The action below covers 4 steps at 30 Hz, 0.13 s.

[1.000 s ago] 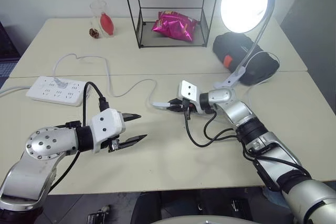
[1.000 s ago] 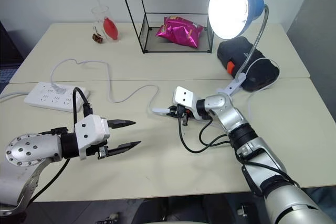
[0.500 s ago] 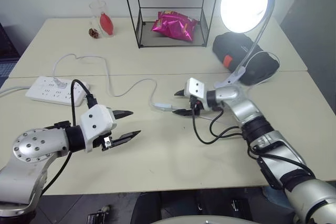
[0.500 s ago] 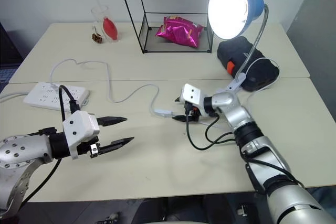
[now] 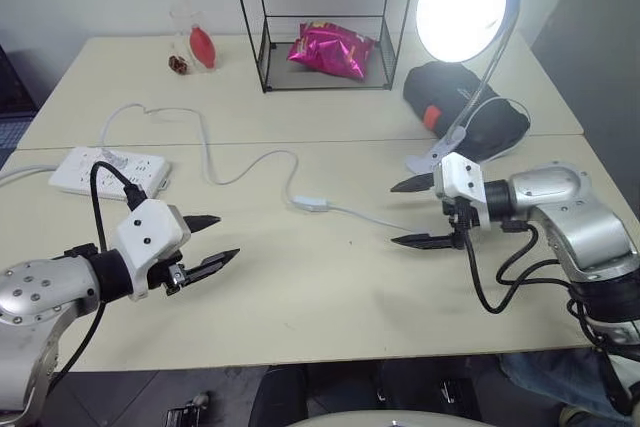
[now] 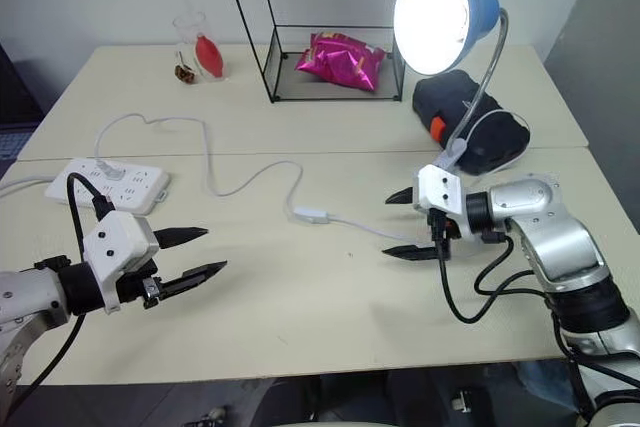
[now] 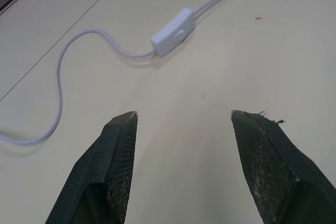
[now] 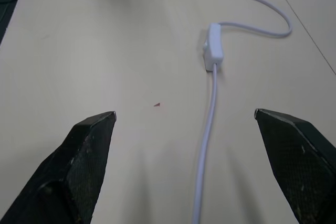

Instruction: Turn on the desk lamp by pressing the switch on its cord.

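- Since the desk lamp (image 6: 435, 17) is already shining, with its blue shade lit at the far right of the table (image 6: 300, 297), you should judge the task as good as done; a second press on the switch (image 6: 312, 214) would put it out again.
- Your right pincer (image 6: 408, 223) hangs with its jaws spread wide and nothing between them, just above the table and well apart from the switch, pointing along the cord (image 8: 207, 124) towards it. If you drive it forward from here, a fingertip could snag the cord and drag the switch.
- Your left pincer (image 6: 195, 253) is about half open and holds nothing. It faces the switch from the other side, well apart. Swing it carelessly and it could sweep the cord loop lying between it and the power strip (image 6: 108, 180).
- The switch lies loose on the bare table, midway between the two pincers, rocker facing sideways towards the front edge of the table. Nothing pins it, so a sideways nudge would slide it rather than press it.
- The cord runs from the power strip through the switch and on past the right pincer. A pull on it could, in my judgement, work the plug loose or tug the lamp at its clip.
- The black cable (image 6: 455, 297) hanging under your right wrist droops close to the cord; watch that it does not catch.
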### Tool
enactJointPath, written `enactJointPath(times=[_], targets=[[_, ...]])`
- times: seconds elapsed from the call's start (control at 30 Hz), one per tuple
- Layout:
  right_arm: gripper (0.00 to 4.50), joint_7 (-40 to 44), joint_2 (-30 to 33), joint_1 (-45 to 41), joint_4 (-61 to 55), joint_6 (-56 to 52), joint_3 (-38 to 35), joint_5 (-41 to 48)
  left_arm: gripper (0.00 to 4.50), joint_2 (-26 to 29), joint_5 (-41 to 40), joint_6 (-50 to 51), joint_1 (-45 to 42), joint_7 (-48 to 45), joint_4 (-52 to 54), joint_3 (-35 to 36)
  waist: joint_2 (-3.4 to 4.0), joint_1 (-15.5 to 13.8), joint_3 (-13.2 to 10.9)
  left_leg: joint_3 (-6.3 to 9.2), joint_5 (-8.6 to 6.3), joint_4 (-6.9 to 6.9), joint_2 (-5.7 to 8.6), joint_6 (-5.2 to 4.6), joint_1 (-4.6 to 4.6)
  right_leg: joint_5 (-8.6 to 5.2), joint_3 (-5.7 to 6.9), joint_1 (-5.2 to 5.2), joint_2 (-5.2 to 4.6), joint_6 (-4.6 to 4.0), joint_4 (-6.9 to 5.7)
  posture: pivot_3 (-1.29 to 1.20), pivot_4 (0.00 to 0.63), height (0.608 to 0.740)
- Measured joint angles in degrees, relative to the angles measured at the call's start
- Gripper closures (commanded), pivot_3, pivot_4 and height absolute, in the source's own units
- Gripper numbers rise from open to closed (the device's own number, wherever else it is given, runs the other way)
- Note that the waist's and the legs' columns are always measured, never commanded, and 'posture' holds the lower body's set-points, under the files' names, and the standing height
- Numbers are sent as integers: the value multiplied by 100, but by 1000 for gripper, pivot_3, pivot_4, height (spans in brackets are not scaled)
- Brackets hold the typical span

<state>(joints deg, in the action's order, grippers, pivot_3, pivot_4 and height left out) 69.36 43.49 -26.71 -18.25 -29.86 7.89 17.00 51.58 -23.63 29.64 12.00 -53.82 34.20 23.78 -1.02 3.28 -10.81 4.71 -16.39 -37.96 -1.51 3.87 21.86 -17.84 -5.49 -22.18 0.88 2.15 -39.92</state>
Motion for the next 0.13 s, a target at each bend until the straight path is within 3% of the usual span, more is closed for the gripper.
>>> enactJointPath(times=[0.13], targets=[[42,-202,86,237,-341,-335,-82,154,1568,54,-80,37,-37,-61,-1,23,0,-3,0,-5,0,-1,1,0,1,0,-3,-1,0,0,2,0,150,740]])
